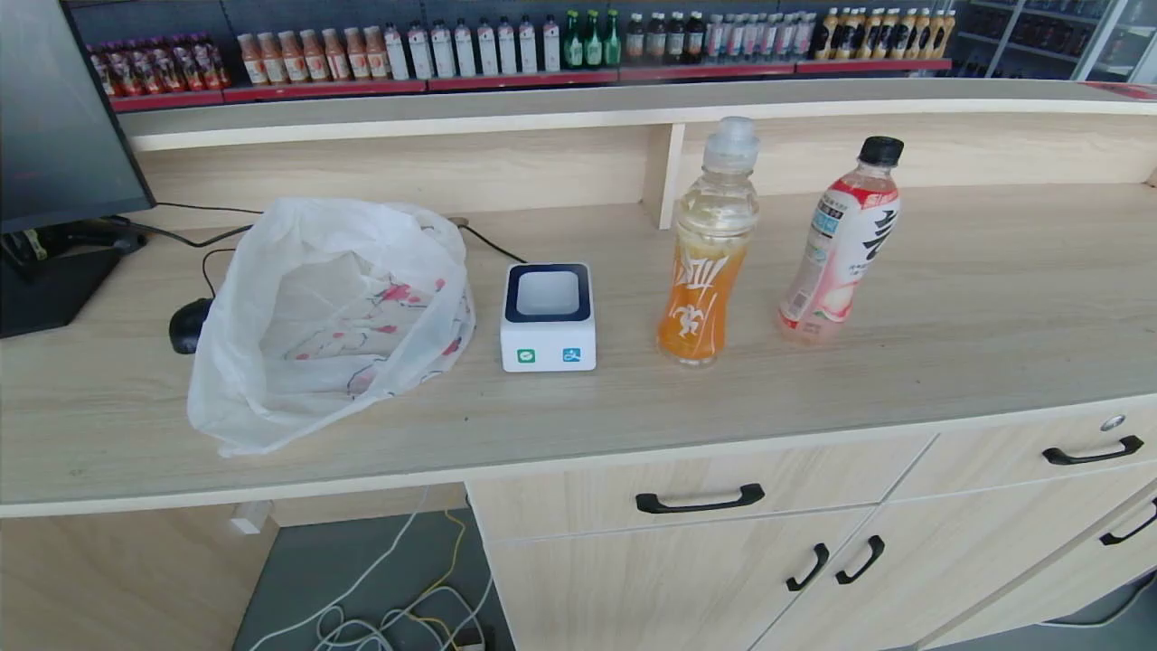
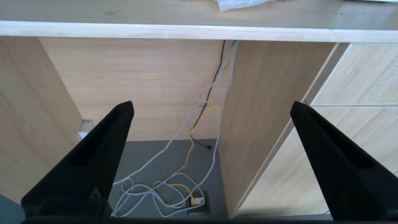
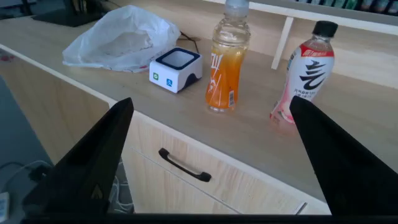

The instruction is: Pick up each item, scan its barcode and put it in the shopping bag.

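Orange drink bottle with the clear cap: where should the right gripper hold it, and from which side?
Probably the narrowed waist of the clear plastic orange drink bottle, below its bulging shoulder, approached level from the front of the wooden counter with the open right gripper. It stands upright, with gaps to the white box scanner and the pink-labelled bottle on either side.

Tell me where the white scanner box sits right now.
In the head view the scanner box stands on the counter near the middle, between the shopping bag on its left and the orange bottle on its right.
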Controlling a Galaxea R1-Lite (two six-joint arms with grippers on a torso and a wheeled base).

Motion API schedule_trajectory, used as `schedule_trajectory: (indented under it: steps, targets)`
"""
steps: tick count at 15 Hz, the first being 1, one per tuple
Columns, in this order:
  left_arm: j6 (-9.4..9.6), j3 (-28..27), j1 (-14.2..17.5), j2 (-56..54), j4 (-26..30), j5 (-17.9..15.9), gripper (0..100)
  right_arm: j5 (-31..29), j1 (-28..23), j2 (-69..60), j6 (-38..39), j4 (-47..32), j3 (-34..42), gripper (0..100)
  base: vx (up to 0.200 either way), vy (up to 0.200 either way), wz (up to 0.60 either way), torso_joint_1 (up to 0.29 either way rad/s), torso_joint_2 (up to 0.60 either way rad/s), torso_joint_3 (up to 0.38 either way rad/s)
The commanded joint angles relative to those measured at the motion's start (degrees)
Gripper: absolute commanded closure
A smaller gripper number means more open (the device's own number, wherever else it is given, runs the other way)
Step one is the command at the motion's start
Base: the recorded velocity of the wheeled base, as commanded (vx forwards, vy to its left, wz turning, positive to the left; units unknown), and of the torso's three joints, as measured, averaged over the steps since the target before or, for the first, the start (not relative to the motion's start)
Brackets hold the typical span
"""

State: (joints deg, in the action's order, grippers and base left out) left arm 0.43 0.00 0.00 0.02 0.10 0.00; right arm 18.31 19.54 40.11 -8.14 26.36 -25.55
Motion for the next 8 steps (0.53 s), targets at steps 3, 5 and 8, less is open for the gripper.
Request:
schedule_trajectory:
  steps: [3,5,8]
  targets:
    - [0.01,0.0,0.0,-0.02,-0.01,0.0,0,-6.53,0.67,2.26,-0.12,0.01,0.06,0,0.0,0.0,0.0,0.0,0.0,0.0]
    - [-0.08,0.0,0.0,-0.02,-0.01,0.0,0,-6.88,0.67,4.01,-1.17,0.01,-0.02,0,0.0,0.0,0.0,0.0,0.0,0.0]
    - [0.01,0.0,0.0,-0.02,-0.01,0.0,0,-8.29,0.67,9.02,-2.58,2.03,-0.29,0,0.0,0.0,0.0,0.0,0.0,0.0]
